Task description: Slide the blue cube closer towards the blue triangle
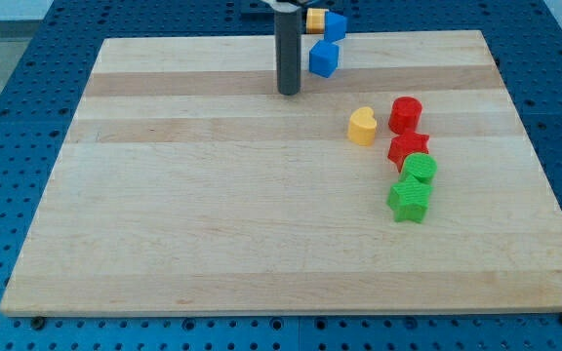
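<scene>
Overall progress: nearly complete, judging by the small gap left between the two blue blocks.
Bench (213, 224): wooden board, most of it bare.
Rod: upright, ending in my tip (289, 92); no hand is fitted, so no open or closed state applies.
Blue cube (324, 58): near the view's top edge, just right of my tip, not touching it.
Blue triangle (336, 23): just above the cube, beside an orange block (314, 19).
Remaining: a short push toward the view's top, at most.
</scene>
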